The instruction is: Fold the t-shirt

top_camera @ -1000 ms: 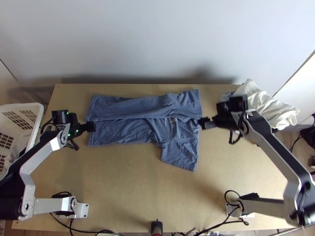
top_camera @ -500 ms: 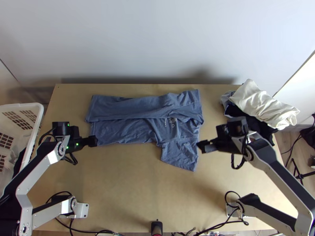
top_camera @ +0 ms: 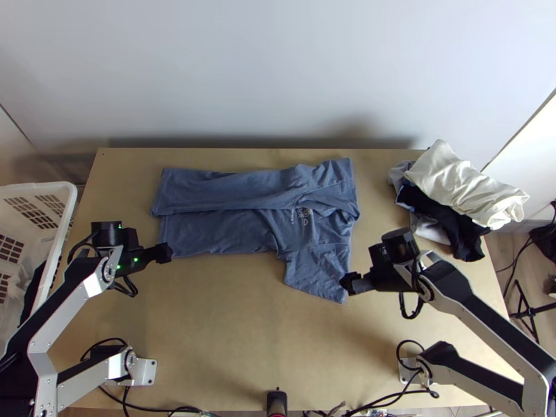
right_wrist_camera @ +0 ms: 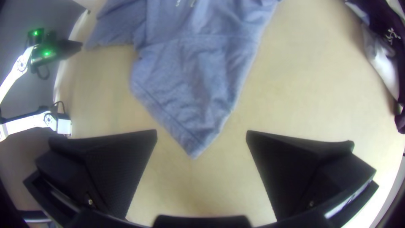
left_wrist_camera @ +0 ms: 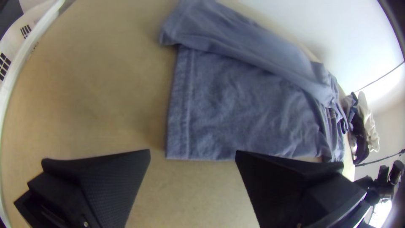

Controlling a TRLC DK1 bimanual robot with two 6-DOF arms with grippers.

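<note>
T-shirt (top_camera: 243,233): we find it on the desk (top_camera: 229,333), between the two tools. Its far side is folded once over the body as a long strip; the rest lies spread, lightly creased, with the near sleeve (top_camera: 316,267) out toward the desk's near edge. We note the left tool (top_camera: 167,253) near the near corner of the hem (left_wrist_camera: 181,105), and the right tool (top_camera: 345,283) at the sleeve's near corner.

Left tool: we record it as released, its fingers (left_wrist_camera: 109,181) wide apart. In the left wrist view, the hem's corner appears at the gap between the fingertips; we cannot tell whether they touch it.

Right tool: we record this one as released also, fingers (right_wrist_camera: 114,169) well apart. In the right wrist view, the sleeve's corner points into the gap, seen apart from both fingers.
</note>
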